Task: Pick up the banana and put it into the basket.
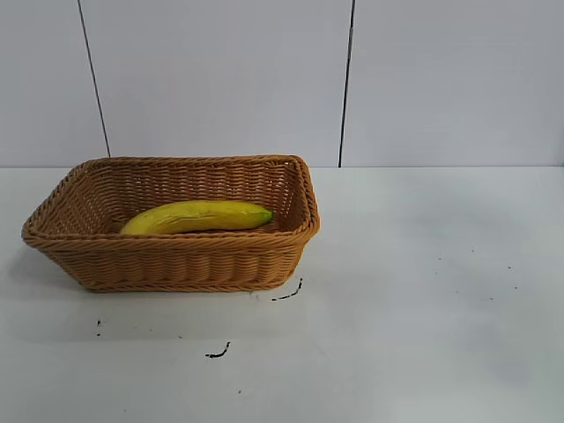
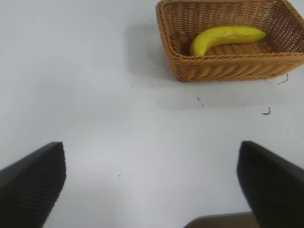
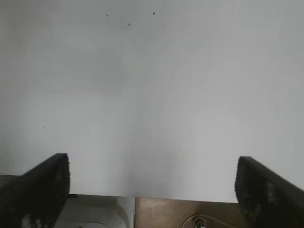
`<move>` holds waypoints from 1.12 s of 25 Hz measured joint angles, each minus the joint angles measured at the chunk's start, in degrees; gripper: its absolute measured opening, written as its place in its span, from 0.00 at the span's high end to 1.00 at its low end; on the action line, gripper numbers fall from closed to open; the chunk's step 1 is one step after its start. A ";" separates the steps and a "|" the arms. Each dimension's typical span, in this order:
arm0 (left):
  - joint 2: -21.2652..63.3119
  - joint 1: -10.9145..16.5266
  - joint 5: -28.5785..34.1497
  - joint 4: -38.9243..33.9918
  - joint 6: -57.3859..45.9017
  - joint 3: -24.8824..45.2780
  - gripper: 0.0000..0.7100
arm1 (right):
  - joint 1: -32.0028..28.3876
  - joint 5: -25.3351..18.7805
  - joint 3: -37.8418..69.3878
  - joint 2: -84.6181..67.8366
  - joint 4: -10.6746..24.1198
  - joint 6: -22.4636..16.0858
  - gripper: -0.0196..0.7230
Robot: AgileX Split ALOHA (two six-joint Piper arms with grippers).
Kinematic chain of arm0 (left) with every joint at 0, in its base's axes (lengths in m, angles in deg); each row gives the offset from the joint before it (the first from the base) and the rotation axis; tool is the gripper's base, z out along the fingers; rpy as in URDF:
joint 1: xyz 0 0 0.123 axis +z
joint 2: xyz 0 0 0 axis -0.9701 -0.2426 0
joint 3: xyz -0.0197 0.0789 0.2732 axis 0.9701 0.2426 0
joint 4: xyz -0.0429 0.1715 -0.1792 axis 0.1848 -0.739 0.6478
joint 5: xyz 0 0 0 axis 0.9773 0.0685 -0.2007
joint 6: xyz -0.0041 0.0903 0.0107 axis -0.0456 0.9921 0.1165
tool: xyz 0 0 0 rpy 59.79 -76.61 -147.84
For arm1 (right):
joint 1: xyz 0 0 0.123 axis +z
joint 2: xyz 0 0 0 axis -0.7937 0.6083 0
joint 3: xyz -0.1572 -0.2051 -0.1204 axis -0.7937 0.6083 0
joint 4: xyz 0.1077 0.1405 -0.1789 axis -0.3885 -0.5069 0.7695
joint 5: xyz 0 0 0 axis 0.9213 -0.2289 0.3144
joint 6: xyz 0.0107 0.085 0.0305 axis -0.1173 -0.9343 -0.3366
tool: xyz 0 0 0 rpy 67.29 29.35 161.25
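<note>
Both claws are spread wide and hold nothing. In the right wrist view, the right claw (image 3: 152,190) hangs over the bare white surface (image 3: 152,95) near its edge, and its two dark fingers (image 3: 38,190) stand far apart at the sides of the picture. Past the edge of the surface there is a brown floor. In the left wrist view, the left claw (image 2: 152,190) also has its two dark fingers (image 2: 33,185) far apart, with only white surface between them. It is well away from the basket (image 2: 228,66). Neither arm shows in the outside view. The banana (image 1: 198,216) lies inside the basket (image 1: 176,264), flat on the bottom. It is yellow, and its dark green tip points toward the basket's right end. The basket is brown and woven, and it sits on the left part of the surface (image 1: 423,300). A few small black marks (image 1: 218,352) dot the surface just in front of the basket. Behind the surface is a pale wall (image 1: 220,79) with two thin dark lines running down it.
</note>
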 joint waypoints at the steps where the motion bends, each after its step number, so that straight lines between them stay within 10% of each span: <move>1: 0.00 0.00 0.00 0.00 0.00 0.00 0.02 | 0.00 0.90 2.22 -3.54 0.00 0.56 0.06; 28: 0.00 0.00 0.00 0.00 0.00 0.00 0.02 | 0.00 4.33 13.36 -36.35 -0.57 1.88 0.06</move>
